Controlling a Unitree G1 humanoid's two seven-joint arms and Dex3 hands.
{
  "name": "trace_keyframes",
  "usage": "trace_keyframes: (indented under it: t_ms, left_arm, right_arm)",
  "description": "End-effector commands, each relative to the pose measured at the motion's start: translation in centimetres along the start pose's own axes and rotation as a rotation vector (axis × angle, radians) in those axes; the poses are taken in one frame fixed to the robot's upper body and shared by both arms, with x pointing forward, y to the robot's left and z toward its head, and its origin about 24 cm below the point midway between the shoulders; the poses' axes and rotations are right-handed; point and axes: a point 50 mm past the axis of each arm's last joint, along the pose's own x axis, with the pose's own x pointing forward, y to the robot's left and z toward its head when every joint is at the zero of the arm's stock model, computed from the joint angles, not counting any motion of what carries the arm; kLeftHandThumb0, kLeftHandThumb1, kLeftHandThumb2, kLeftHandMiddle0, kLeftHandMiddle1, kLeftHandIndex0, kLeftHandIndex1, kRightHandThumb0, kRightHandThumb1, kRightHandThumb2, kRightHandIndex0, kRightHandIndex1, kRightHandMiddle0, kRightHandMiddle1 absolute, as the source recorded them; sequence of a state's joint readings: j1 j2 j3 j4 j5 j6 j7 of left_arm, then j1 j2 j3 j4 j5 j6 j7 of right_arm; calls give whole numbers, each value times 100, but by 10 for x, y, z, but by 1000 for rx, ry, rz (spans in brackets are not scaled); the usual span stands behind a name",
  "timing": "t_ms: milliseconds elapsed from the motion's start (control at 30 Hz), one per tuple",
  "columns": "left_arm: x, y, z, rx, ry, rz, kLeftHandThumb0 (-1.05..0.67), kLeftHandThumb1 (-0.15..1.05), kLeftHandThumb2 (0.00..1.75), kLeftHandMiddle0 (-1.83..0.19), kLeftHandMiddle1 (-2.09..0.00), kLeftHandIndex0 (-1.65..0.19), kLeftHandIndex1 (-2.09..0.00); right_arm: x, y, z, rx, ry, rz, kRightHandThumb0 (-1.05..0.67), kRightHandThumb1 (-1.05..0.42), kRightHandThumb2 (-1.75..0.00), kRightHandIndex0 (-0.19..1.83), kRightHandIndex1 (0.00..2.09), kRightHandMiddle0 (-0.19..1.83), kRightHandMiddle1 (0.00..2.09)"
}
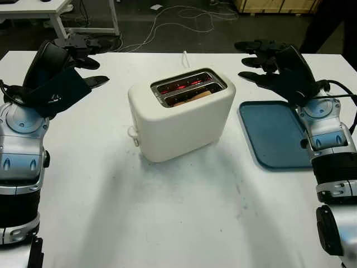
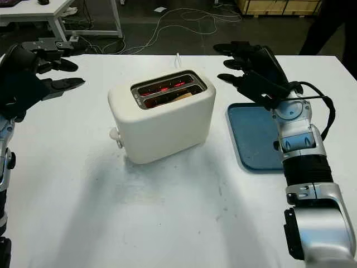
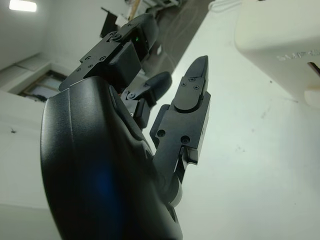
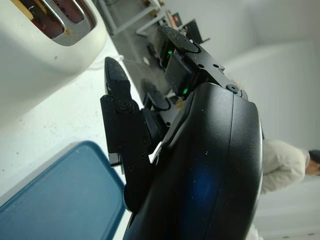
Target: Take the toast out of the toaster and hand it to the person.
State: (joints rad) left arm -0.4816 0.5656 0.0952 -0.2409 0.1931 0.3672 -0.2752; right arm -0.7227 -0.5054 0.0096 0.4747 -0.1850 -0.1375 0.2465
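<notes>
A cream toaster (image 1: 181, 120) stands in the middle of the white table (image 1: 167, 223), its two slots glowing red inside. A brown slice of toast (image 1: 191, 98) sits low in the nearer slot, its top edge below the rim. My left hand (image 1: 92, 61) is raised to the left of the toaster, open and holding nothing, a short gap away from it. My right hand (image 1: 248, 60) hovers to the toaster's right, over the far end of the blue tray (image 1: 273, 137), also open. The toaster's corner (image 3: 280, 35) lies beyond the left fingers (image 3: 192, 95).
The toaster's lever knob (image 1: 133, 133) sticks out on its front-left side, and its white cord (image 1: 184, 56) runs off the far edge. A person in dark clothing (image 1: 329, 22) stands beyond the table's far right corner. Cables lie on the floor behind.
</notes>
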Motion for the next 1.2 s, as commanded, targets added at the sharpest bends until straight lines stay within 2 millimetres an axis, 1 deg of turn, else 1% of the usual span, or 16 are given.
trace_keyframes:
  t_ms: [0,200,333,533,1167]
  left_arm:
    - [0,0,1,10,-5,1,-9,89,0,-42,-82,-68,-8]
    - [0,0,0,1,1,3,-10,90,1,-41,-82,-67,-8]
    - [0,0,-1,5,8,5,-12,90,0,-42,-82,-68,-8]
    - [1,-1,-2,-2,6,-1,-14,90,0,-42,-82,-68,-8]
    - [1,-2,-2,-11,4,0,-14,90,1,-41,-82,-67,-8]
  right_arm:
    - [-1,-1,0,-10,-1,-7,-24,-92,-8,70,1,63,0]
    - [-1,0,0,-5,-7,-4,-24,-92,-9,69,1,63,0]
    - [-1,2,0,6,-5,-1,-20,-92,-10,68,0,62,0]
    - [-1,3,-1,13,-12,-3,-18,-92,-10,68,0,62,0]
    - [-2,2,-1,21,-11,-11,-17,-92,-10,68,0,62,0]
